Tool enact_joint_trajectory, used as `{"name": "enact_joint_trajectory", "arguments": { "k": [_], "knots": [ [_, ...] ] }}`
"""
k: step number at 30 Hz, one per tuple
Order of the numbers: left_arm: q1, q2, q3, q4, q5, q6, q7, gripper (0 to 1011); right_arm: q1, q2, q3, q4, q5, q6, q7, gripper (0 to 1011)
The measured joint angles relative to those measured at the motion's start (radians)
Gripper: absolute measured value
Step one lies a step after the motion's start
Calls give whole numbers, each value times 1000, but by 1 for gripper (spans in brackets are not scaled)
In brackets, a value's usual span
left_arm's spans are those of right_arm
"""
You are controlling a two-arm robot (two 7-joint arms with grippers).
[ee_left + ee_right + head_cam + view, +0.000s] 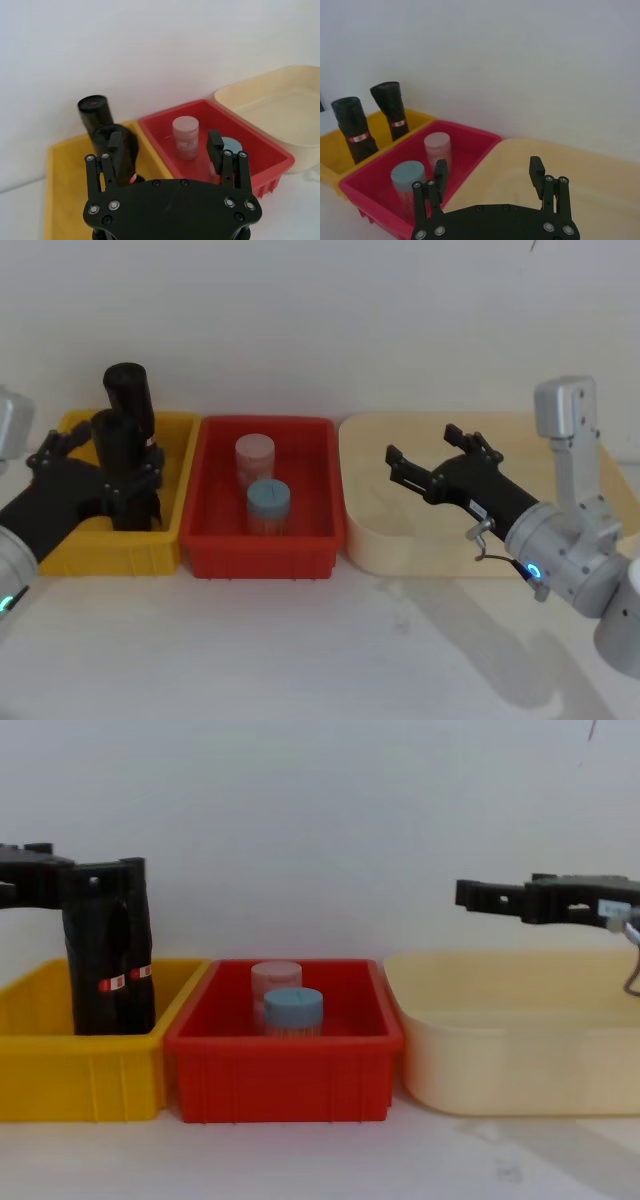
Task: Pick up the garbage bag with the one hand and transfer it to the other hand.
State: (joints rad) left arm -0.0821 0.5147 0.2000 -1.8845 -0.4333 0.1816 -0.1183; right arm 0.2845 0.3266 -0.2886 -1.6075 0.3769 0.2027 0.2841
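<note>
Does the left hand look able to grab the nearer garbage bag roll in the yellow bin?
Probably yes. The open left hand sits right at the nearer roll, which stands upright with nothing over it; the other roll stands close behind.

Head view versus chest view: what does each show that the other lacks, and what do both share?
Head view, not chest: the teal ring low on the left, the blue ring low on the right, the cream tray's floor. Chest view, not head: red bands on the garbage bag rolls. Shared: yellow bin, red bin holding a pink jar and a blue-lidded jar, open left gripper by the rolls, open right gripper above the tray.
</note>
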Motion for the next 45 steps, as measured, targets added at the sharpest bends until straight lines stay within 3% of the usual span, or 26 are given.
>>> {"name": "enact_joint_trajectory", "arguments": {
  "k": [10,20,33,45],
  "knots": [
    [36,32,-80,-2,-63,51,-27,1002,61,-13,-39,-7,7,61,9,1001],
    [34,44,-115,41,-85,76,-45,1002,99,-20,-82,-24,1,123,7,1001],
    [6,22,-123,117,-95,70,-68,1002,114,-15,-103,-46,-9,155,-1,1001],
    [-76,-13,-90,234,-110,55,-117,1002,125,-16,-109,-54,-26,161,-5,1001]
  ]
}}
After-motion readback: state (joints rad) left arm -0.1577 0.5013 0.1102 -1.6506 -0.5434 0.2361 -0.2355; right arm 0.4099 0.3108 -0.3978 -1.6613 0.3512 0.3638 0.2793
